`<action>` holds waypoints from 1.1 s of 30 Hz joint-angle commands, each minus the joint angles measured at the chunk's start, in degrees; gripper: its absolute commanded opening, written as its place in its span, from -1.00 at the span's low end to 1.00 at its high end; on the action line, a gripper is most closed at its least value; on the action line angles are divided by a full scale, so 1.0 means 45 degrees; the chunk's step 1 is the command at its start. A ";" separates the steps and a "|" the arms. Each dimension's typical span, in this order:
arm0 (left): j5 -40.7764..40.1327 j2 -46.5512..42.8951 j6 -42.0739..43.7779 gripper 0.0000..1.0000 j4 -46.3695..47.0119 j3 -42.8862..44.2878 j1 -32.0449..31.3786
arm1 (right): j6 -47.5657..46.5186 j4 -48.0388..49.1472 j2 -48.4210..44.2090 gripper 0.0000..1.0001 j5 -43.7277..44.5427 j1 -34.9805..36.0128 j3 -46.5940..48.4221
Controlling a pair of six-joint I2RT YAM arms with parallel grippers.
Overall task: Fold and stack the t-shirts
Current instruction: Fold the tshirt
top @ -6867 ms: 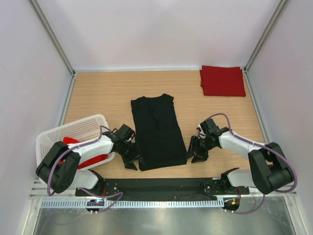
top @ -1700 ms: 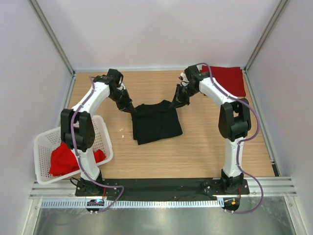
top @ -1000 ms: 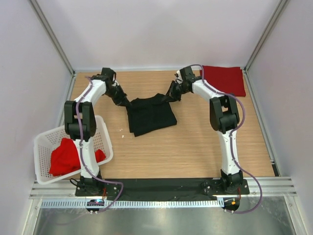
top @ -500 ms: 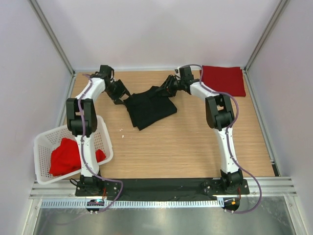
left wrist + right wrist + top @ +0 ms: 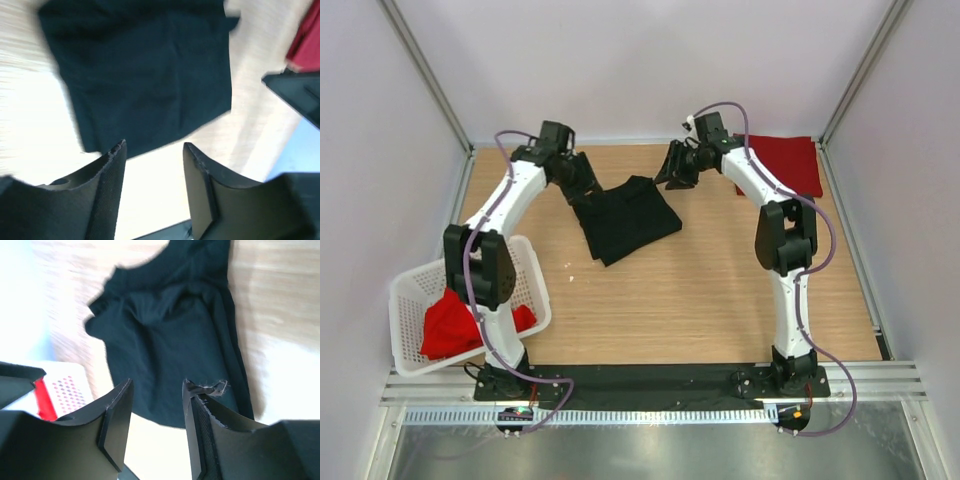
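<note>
The black t-shirt point(image 5: 625, 218) lies folded and slightly askew on the wooden table, toward the back centre. My left gripper point(image 5: 582, 182) hangs open just off its back left corner, holding nothing. My right gripper point(image 5: 673, 172) hangs open off its back right corner, also empty. In the left wrist view the black t-shirt point(image 5: 145, 75) lies beyond the open gripper point(image 5: 154, 150). The right wrist view shows the same black t-shirt point(image 5: 170, 340) past its open gripper point(image 5: 157, 387). A folded red t-shirt point(image 5: 782, 165) lies at the back right corner. Another red t-shirt point(image 5: 450, 325) sits crumpled in the basket.
A white lattice basket point(image 5: 520, 265) stands at the front left, and its corner point(image 5: 67, 390) shows in the right wrist view. Grey walls with metal posts close in the table on three sides. Bare wood stretches in front of the black shirt.
Both grippers opened and let go of the black shirt's back corners, then drew up and away from it. The shirt now lies flat and a little turned.
</note>
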 commanded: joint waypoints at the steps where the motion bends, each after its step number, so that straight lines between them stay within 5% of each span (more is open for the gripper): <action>1: 0.0278 0.0825 -0.0090 -0.06 0.0191 -0.0410 -0.0972 | -0.1855 -0.1591 -0.0714 -0.01 0.1308 0.0724 -0.0344; 11: -0.0971 0.3424 0.0573 -0.16 -0.1077 0.0685 -0.2282 | -0.2461 -0.1749 0.0263 -0.03 0.2967 0.1720 -0.0967; 22: -0.1714 0.2900 0.0886 -0.17 -0.1117 -0.1794 -0.3686 | -0.2306 -0.1397 -0.1181 -0.07 0.4532 0.2327 -0.5086; 33: -0.0739 -0.1097 0.0222 -0.15 -0.0786 -0.5933 -0.5817 | 0.0367 -0.0383 -0.8462 -0.06 0.3109 0.3303 -1.4069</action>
